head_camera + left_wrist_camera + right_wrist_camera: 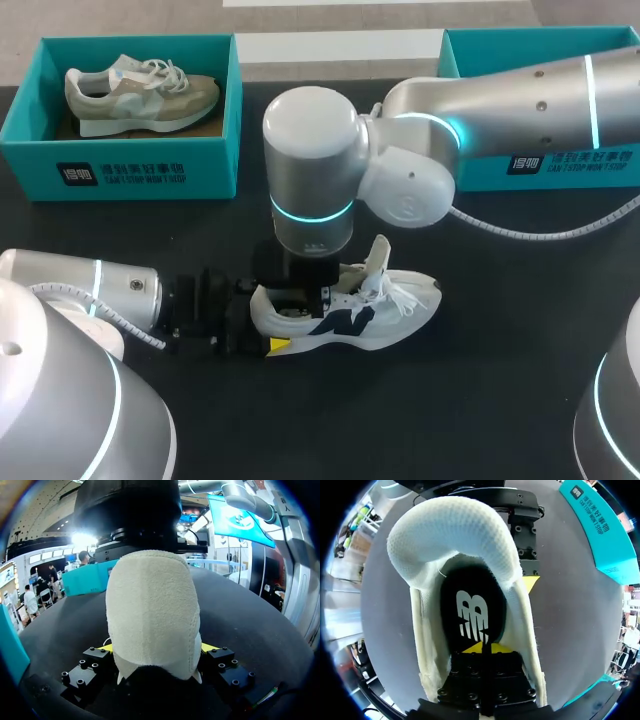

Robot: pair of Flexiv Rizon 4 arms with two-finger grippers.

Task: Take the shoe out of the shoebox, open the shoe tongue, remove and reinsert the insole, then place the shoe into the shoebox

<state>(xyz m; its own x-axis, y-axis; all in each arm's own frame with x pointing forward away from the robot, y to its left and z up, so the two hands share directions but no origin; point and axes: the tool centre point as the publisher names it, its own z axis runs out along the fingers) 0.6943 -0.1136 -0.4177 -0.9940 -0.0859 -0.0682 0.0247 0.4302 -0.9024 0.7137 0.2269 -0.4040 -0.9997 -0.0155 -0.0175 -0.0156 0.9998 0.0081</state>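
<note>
Head view: white sneaker [350, 315] mid-table, left jaws clamping its heel, right jaws together over its insole [472, 610].

Dark print beside a square mark runs along the front wall of the left shoebox [120, 172], and there's the same line on the right shoebox [570, 163]. On the shoe [350, 315], a dark letter mark on its side. Inside, a white logo on the black insole [470, 592].

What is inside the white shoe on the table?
A black insole lies in the white shoe, and the right gripper is in the opening over it. The gripper covers the part toward the toe.
</note>
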